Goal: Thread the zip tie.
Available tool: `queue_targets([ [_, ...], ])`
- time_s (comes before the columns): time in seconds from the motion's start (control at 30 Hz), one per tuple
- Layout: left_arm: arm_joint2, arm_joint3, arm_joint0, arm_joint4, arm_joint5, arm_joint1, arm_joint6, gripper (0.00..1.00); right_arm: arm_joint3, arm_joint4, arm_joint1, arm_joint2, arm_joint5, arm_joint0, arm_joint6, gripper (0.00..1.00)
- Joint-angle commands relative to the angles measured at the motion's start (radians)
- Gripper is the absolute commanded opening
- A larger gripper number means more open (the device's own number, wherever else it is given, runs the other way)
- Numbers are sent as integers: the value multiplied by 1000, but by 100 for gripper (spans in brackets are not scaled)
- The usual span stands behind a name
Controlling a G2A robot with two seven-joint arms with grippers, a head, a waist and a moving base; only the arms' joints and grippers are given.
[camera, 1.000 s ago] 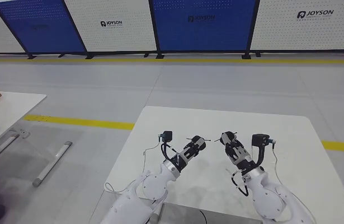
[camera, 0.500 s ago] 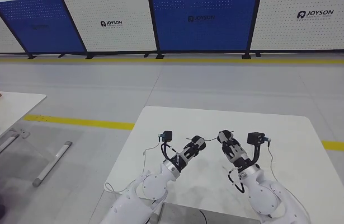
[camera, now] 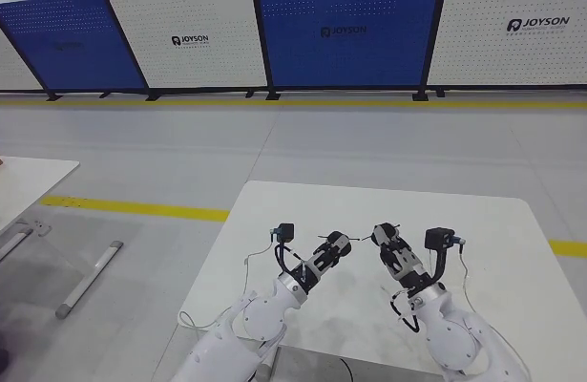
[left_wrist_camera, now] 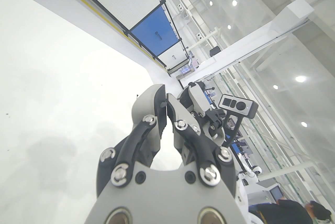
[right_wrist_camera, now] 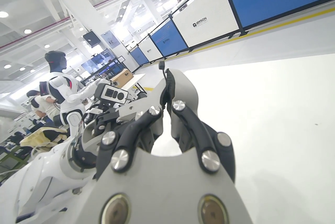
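Two thin black zip ties nearly meet in the small gap between my two grippers, above the middle of the white table (camera: 484, 220). My right gripper (right_wrist_camera: 167, 78) is shut on one strap, and that tie's small square head (right_wrist_camera: 161, 65) sticks out past its fingertips. My left gripper (left_wrist_camera: 166, 100) is shut too, with a thin sliver of the other tie (left_wrist_camera: 162, 104) pinched near its tips. In the top view the left gripper (camera: 333, 246) and right gripper (camera: 383, 234) face each other, nearly tip to tip. Much of each strap is hidden by the fingers.
Bare white table surface lies all around both grippers, with its far edge (camera: 379, 188) ahead. A second white table (camera: 26, 181) stands off to the left, across an open floor gap. Thin camera cables (camera: 260, 253) hang beside the wrists.
The right gripper has shifted slightly left, closing toward the left gripper. The left arm has held still.
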Motion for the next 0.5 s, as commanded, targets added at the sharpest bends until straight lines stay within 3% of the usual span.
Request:
queue_targets([
  [0.0, 0, 0, 0, 0, 0, 0, 0, 0, -1, -11, -3, -2, 11, 3, 3, 0],
  [0.47, 0, 0, 0, 0, 0, 0, 0, 0, 13, -32, -21, -12, 34, 16, 24, 0],
])
